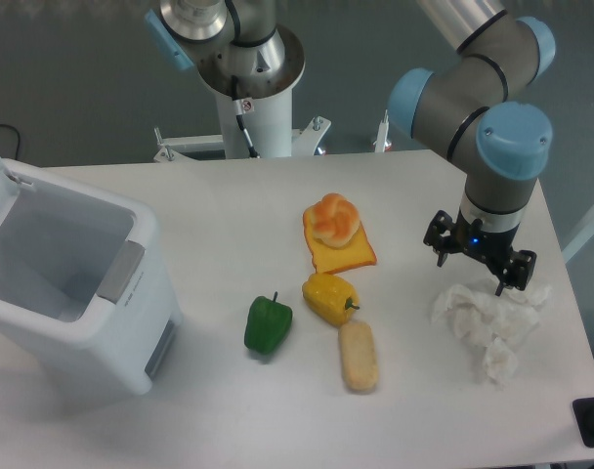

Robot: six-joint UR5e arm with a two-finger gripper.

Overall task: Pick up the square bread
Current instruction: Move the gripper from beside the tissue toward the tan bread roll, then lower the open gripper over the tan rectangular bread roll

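One white table (229,215) carries everything, and it is the largest thing in view. Next in size is the white bin (67,283) at the left side, its top open and its lid tipped up at the far left edge. The UR5e arm (492,88) reaches in from the upper right, grey with pale blue joint caps, and its wrist points down over the right part of the table. Its gripper (479,266) hangs just above a crumpled white tissue (487,322); the black fingers are seen from above and partly blend together, so I cannot tell how far apart they stand, and nothing is visibly held between them.

Toward the middle, a flat orange toast slice (344,252) lies with a round knotted bun (334,220) resting on its upper part. Just below it sits a yellow pepper (329,297), and to the left of that, a little apart, a green pepper (267,325). The square bread (359,356), pale tan and oblong with rounded ends, lies flat on the table just below and right of the yellow pepper, nearly touching it, its long side running roughly toward the front edge. It is well apart from the gripper, which stands to its upper right.
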